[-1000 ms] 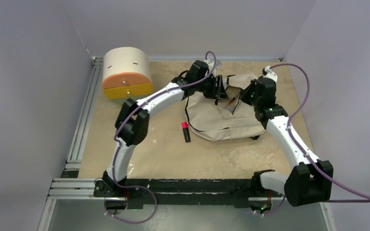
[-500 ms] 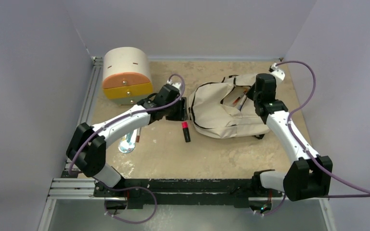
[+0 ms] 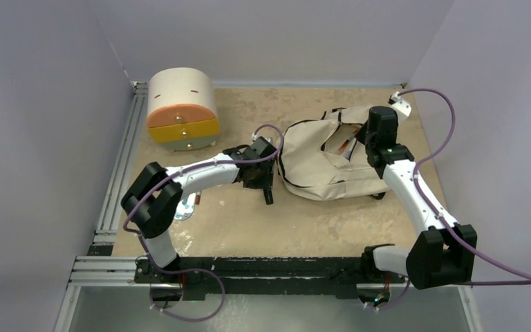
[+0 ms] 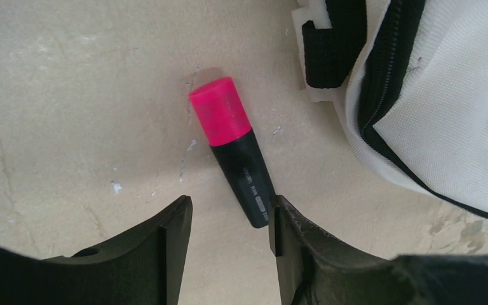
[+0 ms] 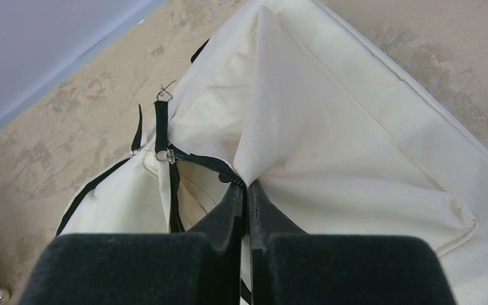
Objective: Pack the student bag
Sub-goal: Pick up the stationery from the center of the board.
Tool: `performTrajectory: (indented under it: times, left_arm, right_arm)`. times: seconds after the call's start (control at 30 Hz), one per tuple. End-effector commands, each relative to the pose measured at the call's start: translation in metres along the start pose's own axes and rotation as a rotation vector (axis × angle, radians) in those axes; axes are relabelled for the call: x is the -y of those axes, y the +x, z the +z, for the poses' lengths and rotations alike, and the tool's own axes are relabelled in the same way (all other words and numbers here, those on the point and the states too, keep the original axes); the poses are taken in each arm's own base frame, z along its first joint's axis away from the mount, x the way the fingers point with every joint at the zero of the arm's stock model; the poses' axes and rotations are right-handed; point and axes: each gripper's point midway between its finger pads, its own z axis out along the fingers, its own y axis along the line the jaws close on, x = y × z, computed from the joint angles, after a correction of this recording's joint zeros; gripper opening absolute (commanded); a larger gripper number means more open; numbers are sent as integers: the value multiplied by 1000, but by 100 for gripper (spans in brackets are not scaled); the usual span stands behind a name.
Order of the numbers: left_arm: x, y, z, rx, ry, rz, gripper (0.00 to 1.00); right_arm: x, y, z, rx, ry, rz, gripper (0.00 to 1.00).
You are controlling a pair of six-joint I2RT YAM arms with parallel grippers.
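1. Presently the bag (image 3: 318, 169) is lying on the far right part of the table (image 3: 249, 228), a soft cream fabric sack with black zip lines and black straps, its mouth gaping open
2. The right gripper (image 5: 246, 189) is pinching a peaked fold of the bag's woven cloth beside the black zip coil, its dark jaws pressed tight together on the fabric
3. The left gripper (image 4: 229, 213) is hanging low with its black, curved jaws standing apart over a highlighter (image 4: 235, 146), gripping nothing
4. The highlighter, a stubby tube with a glossy pink cap and a black barrel, is lying flat on the mottled beige table just beside the bag, its black end sitting between the fingertips
5. A rounded cream drawer box (image 3: 180, 107) with orange and yellow fronts is standing at the far left corner, well apart from the bag
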Motion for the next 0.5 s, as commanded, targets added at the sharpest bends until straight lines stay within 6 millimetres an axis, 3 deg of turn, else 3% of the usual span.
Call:
performTrajectory:
  times: [0.0,0.47]
  left_arm:
    - [14,-8,6,28,-33,-18,47]
    - [12,-13,33,29,-109,-11,49]
  right_arm:
    - [-12,-37,-10,125,-57,60,0]
    - [-11,-28,-9,107,-68,51,0]
